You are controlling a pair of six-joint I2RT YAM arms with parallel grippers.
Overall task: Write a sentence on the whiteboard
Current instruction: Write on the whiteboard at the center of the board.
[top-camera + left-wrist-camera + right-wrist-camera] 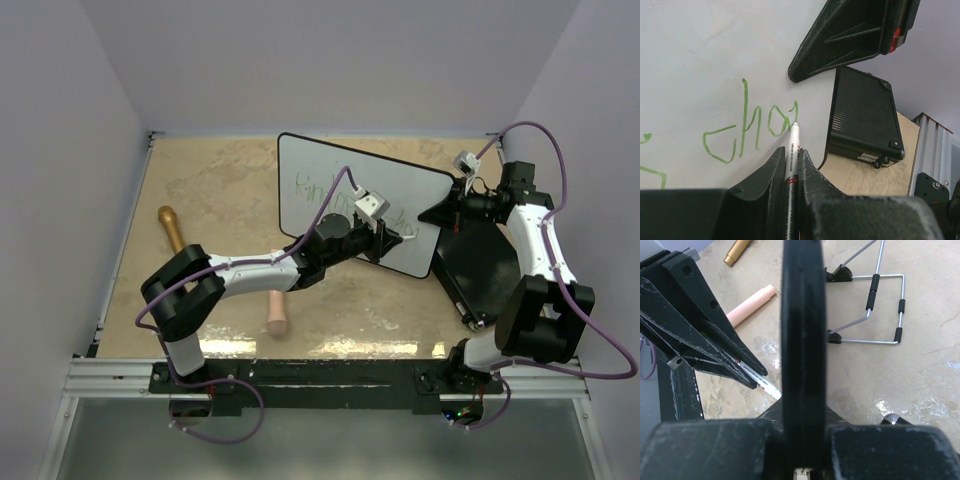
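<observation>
Far left on the table (200, 170), a gold cylinder (172, 228) and a pink one (276, 312), loose and well apart from the work. Next, the left gripper (791, 159), clenched on a white pen (792, 145), long axis of the pen in line with the fingers, tip touching the whiteboard (300, 160). Across the board, the sentence (747, 125) in green, unfinished: earlier part only faintly legible from above, latest letters "cha", pen tip resting at the right end of the last letter. Bare white just right of the tip, so next strokes judged to run rightward, toward the right gripper (443, 210). That one clamped shut on the board's right rim, steadying it from the side. Left arm plainly the nearer to the writing, pen in place. Behind the board, a wire stand (875, 305); far right, a black case (480, 260), just beside the board's edge.
</observation>
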